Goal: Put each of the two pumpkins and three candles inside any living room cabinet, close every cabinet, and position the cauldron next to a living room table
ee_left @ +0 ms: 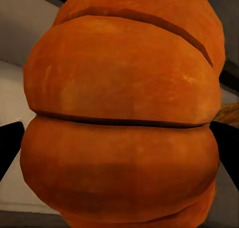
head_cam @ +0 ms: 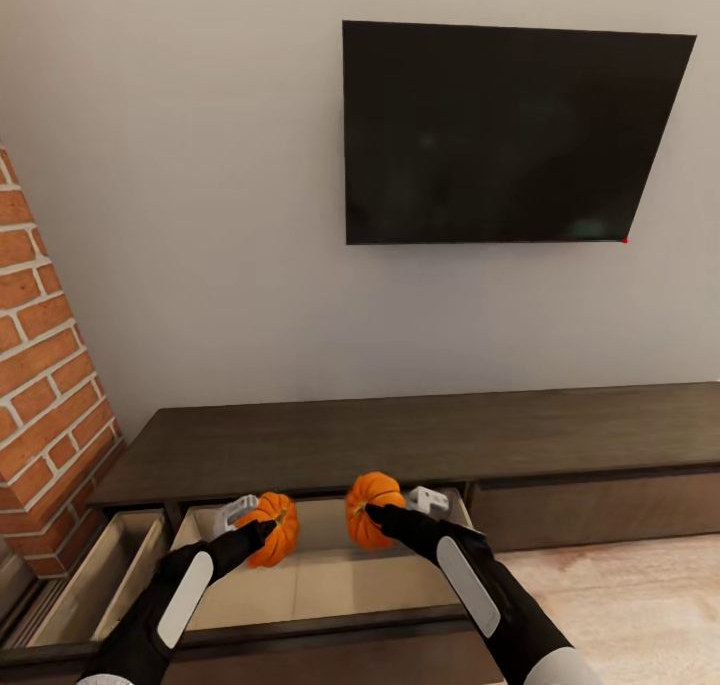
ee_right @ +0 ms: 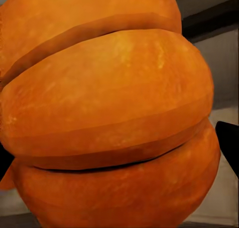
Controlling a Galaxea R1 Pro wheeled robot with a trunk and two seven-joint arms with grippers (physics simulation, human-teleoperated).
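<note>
Two pumpkins, the left pumpkin and the right pumpkin, hang over the open drawer of the cabinet, pinched by the left gripper and right gripper. Let go carelessly, either could roll against the drawer's front lip (the round ribs invite it) and jam the closing.

Two orange pumpkins, one long dark cabinet, two open drawers, one wall television, one brick column

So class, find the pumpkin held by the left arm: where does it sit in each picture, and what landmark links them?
Head view: left pumpkin, lower left of centre, over the open drawer, in the left gripper.
Left wrist view: same pumpkin, close up at centre.
Right wrist view: orange sliver at the lower left edge, possibly it.
Shared landmark: the drawer's pale inside.
</note>
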